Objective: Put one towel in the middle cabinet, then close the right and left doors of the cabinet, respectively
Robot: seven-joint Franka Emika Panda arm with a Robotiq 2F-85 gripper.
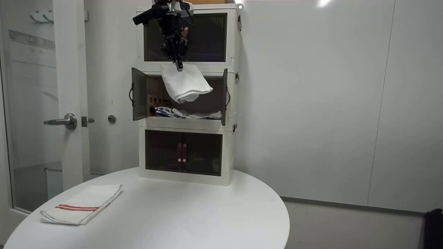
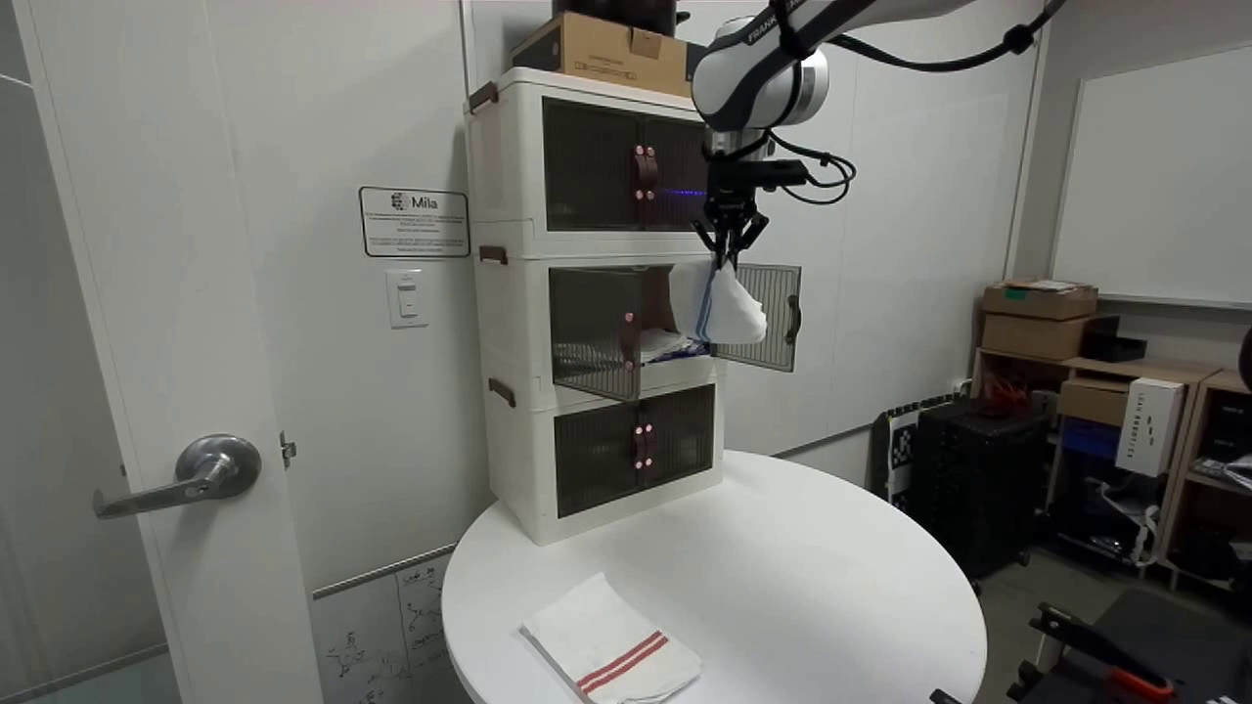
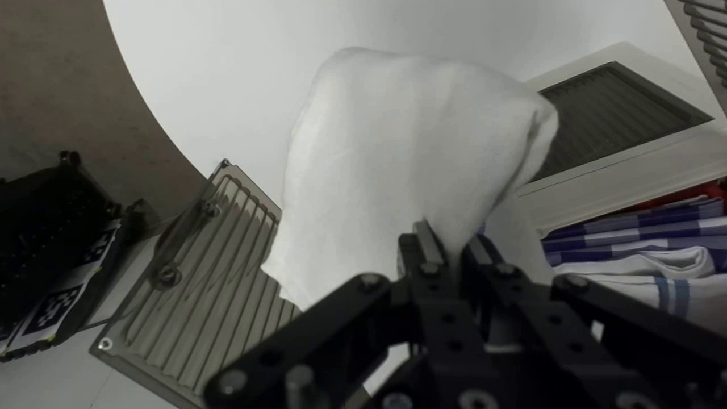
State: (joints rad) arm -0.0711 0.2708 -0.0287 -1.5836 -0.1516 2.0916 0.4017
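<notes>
1. The claw (image 2: 727, 260) is pinching the white towel (image 1: 187, 81) near its top edge, jaws almost together with just cloth between. Makes sense imo: hung from one spot, the rest droops free, though those loose lower folds could snag going in.
2. So where's the towel? Hanging in front of the middle cabinet (image 1: 187, 123), between its doors, not in yet. A blue stripe shows on it in an exterior view.
3. The left door (image 1: 139, 93) and right door (image 1: 224, 98) are both swung out to the near side, I'd guess to leave the opening free. Shutting them, right then left, looks like the job for afterwards.
4. Folded cloths (image 3: 653, 233), blue and white, already lie inside, so this one probably ends up on top of them.
5. The red-striped cloth (image 2: 626, 645) lies flat at the near left of the counter (image 2: 831, 587), well apart. Likely a spare, since the task wants just one.
6. Readable stuff: "Mila" on the sign (image 2: 415, 222) at left (small print's hopeless), "FRANKA" on the arm (image 2: 753, 78). White box (image 2: 1149, 427) at right has sideways lettering, can't swear to it. Cardboard box (image 2: 597, 57) up top: too tiny.
</notes>
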